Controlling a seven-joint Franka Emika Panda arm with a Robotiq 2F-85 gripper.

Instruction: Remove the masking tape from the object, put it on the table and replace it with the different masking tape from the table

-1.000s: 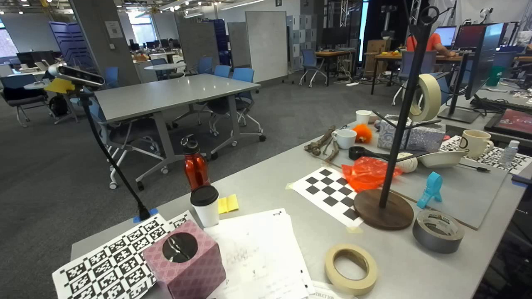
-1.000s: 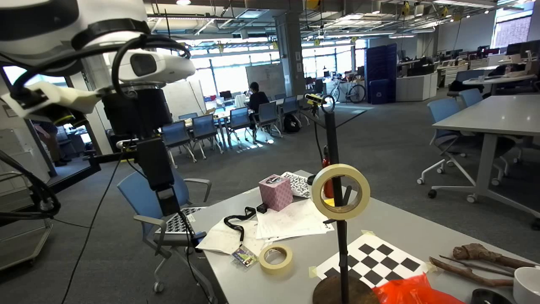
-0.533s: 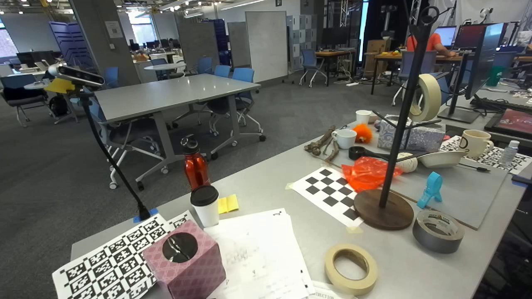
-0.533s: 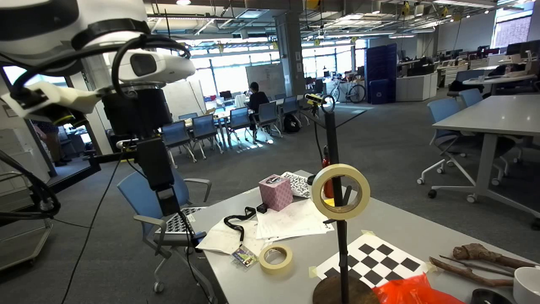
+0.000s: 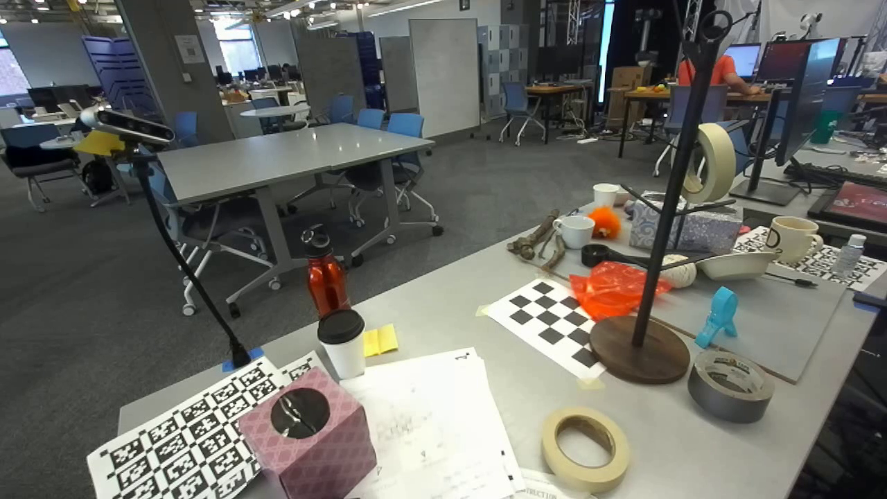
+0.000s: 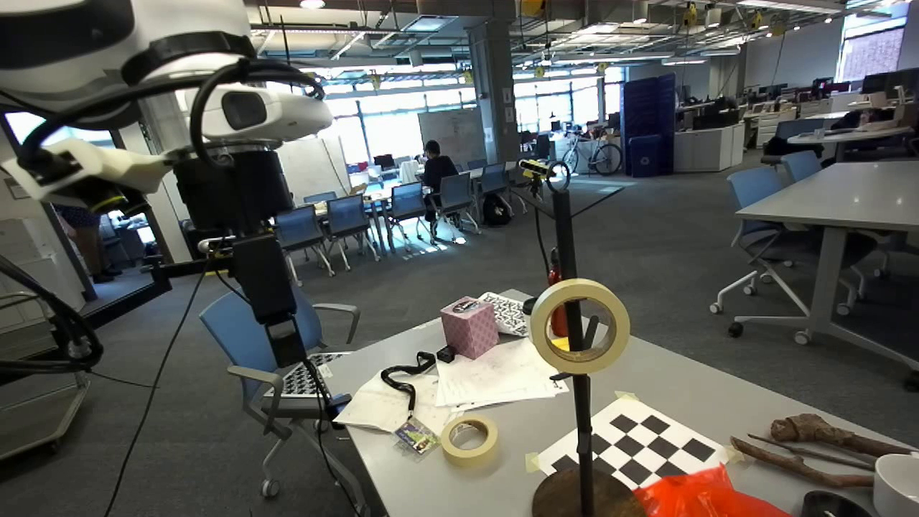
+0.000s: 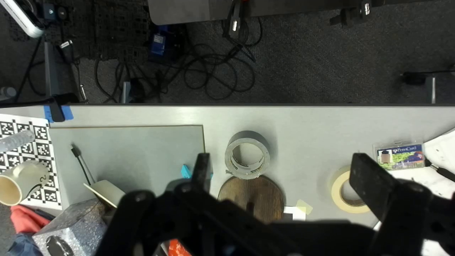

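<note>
- The gripper (image 7: 280,161) is spread wide apart and has hold of nothing. In an exterior view it hangs in the air on the left, well apart from the masking tape (image 6: 540,329).
- The masking tape is a pale ring, up high on the object (image 5: 666,229), beside the dark rod (image 6: 566,240).
- The object stands on the table (image 5: 443,319) on its round brown base (image 5: 617,353).
- The different masking tape (image 5: 589,477) lies flat on the table. In an exterior view it is nearer than the base and a bit to the left.
- A grey tape roll (image 5: 731,405) sits just beside the base, on the right.
- A blue clip (image 5: 721,315) stands right of the base, farther than the grey tape roll.
- Checkered paper (image 5: 527,315) lies on the base's far left side, with crinkly red plastic (image 5: 613,291) past it.
- White papers (image 5: 423,416) and a pink box (image 5: 322,443) are near, on the left.
- A white cup (image 5: 344,357) with a black lid is just beyond the pink box.
- Brown sticks (image 5: 533,239) and a white mug (image 5: 574,233) are on the far side.
</note>
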